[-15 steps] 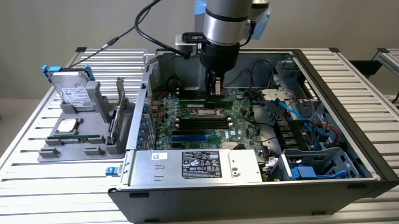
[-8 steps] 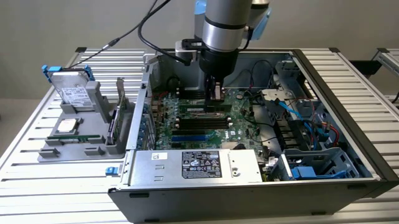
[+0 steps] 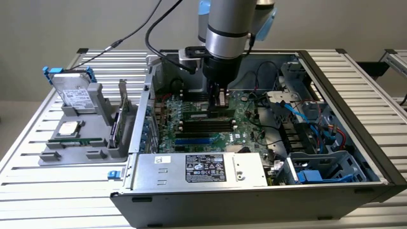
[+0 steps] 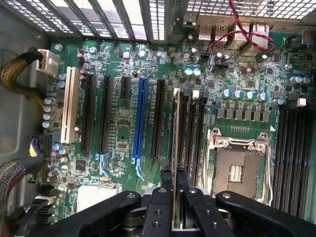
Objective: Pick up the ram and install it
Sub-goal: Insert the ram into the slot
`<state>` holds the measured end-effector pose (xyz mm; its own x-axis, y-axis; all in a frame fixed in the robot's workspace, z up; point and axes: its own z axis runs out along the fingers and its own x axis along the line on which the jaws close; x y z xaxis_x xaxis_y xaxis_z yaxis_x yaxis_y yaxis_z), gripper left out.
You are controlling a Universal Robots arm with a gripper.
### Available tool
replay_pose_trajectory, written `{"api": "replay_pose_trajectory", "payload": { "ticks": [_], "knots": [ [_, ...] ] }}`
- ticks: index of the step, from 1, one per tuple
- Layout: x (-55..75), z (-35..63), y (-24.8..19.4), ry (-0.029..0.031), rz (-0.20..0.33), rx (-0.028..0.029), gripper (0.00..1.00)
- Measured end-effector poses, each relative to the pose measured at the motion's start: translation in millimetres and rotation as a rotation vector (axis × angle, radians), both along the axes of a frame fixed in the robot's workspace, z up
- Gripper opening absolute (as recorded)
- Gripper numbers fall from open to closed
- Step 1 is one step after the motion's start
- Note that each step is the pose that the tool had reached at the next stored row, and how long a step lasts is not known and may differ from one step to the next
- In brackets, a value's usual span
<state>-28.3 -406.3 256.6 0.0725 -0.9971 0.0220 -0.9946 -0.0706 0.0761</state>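
1. robot arm [image 3: 232,19]: upper part cut off by the exterior view's top edge.
2. gripper [image 4: 174,174]: body cut off at the wrist picture's edge; fingers [image 4: 167,183] clamp the ram [image 4: 176,128] and cover its near end.
3. ram is edge-on, chips hidden; seated in a slot or just above it, cannot tell.
4. power supply label [image 3: 205,168]: print too small to read.
5. computer case [image 3: 254,210]: near side just inside the exterior view's bottom edge.
6. memory slots [image 4: 296,158] beside the CPU socket [image 4: 242,170]: run out of frame.
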Motion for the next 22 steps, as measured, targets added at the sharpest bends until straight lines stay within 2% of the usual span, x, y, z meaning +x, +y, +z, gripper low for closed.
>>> {"api": "replay_pose_trajectory", "payload": {
  "ticks": [5, 11, 17, 22],
  "knots": [
    [0.0, -9.2, 3.4, -0.0001, 0.0, 0.0, 0.14],
    [0.0, -20.0, 3.9, 0.0, 0.0, 0.0, 0.14],
    [0.0, -21.2, 4.0, 0.0001, 0.0, 0.0, 0.14],
    [0.0, -25.9, 4.0, 0.0008, 0.0, 0.0, 0.14]
  ]
}}
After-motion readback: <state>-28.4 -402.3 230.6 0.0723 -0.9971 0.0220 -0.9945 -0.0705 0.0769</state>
